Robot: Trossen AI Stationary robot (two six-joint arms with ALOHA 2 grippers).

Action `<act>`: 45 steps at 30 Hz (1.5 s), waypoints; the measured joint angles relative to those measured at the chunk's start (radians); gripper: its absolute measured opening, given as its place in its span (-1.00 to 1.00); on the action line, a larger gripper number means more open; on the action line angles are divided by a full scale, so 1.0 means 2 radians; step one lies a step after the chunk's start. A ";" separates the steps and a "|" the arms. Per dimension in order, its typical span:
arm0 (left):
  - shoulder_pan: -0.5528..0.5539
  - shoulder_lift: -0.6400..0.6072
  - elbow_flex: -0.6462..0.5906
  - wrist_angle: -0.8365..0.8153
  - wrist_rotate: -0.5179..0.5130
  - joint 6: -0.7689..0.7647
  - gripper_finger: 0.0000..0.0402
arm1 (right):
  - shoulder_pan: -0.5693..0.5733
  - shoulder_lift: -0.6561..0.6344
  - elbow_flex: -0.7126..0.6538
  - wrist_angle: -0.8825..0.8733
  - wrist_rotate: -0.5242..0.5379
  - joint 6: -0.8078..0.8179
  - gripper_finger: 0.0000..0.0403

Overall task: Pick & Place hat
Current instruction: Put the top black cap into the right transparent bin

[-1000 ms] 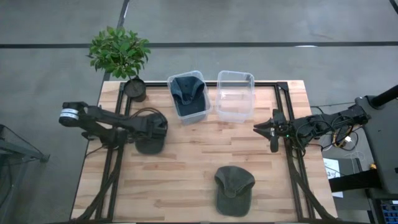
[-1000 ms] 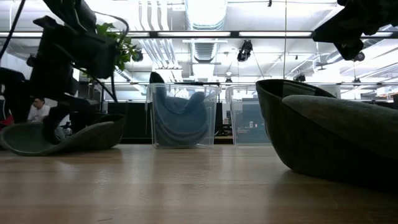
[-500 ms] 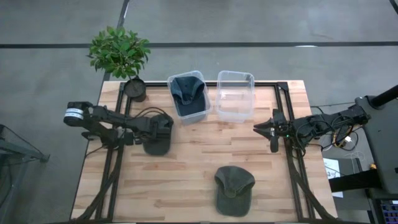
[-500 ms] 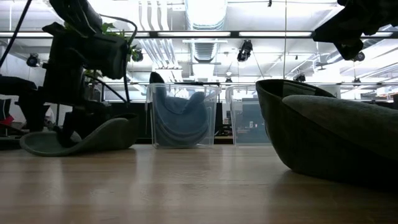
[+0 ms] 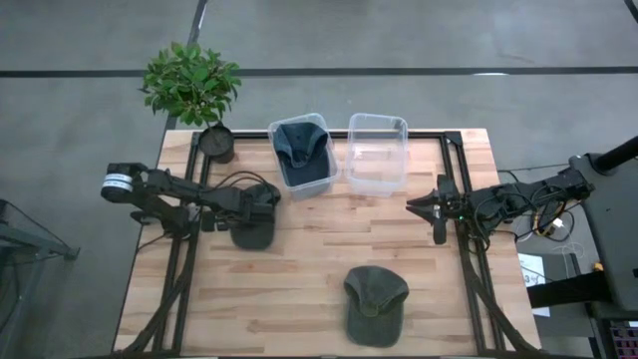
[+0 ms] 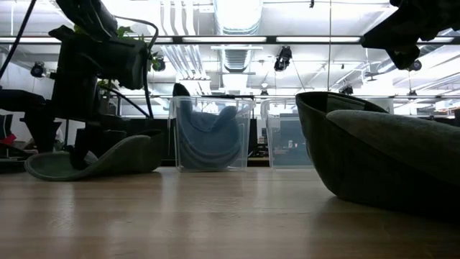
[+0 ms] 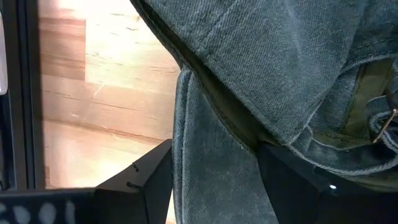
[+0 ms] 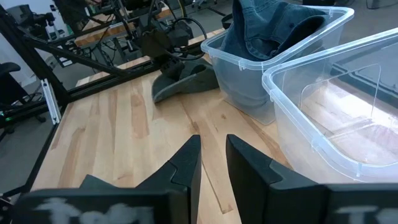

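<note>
Nearest the front edge of the wooden worktop (image 5: 299, 299) lies a dark green cap (image 5: 375, 304), untouched. Farther back on our left, the left gripper (image 5: 261, 204) has its fingers (image 7: 140, 186) still apart at the fabric of a second grey-green cap (image 5: 253, 221), which rests on the boards with its brim curling up, just in front of the bins. On our right, the right gripper (image 5: 429, 211) hangs by the worktop's edge, its fingers (image 8: 186, 163) nearly together and holding nothing. Behind stand two clear bins side by side: the left bin (image 5: 302, 153) holds a blue cap (image 5: 302, 145), the right bin (image 5: 377, 153) sits beside it. A potted plant (image 5: 194, 85) marks the far corner.
</note>
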 joint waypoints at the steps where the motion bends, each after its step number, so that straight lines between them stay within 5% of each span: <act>1: 0.000 0.000 0.000 0.000 0.000 0.000 0.09 | 0.000 0.000 0.000 0.000 0.000 0.000 -0.66; 11: 0.000 0.000 -0.001 0.007 0.004 0.020 0.01 | 0.000 0.000 0.000 0.000 0.000 0.000 -0.61; 25: 0.000 -0.002 0.000 0.005 0.011 0.023 -0.86 | 0.000 0.000 0.000 0.001 0.000 0.002 -0.66; 35: -0.011 -0.034 0.008 -0.012 0.010 0.036 -0.96 | 0.000 0.000 0.000 0.001 0.000 0.002 -0.61; 45: -0.048 -0.118 0.080 -0.140 0.018 0.035 -0.97 | 0.000 0.000 0.000 0.001 0.000 0.006 -0.60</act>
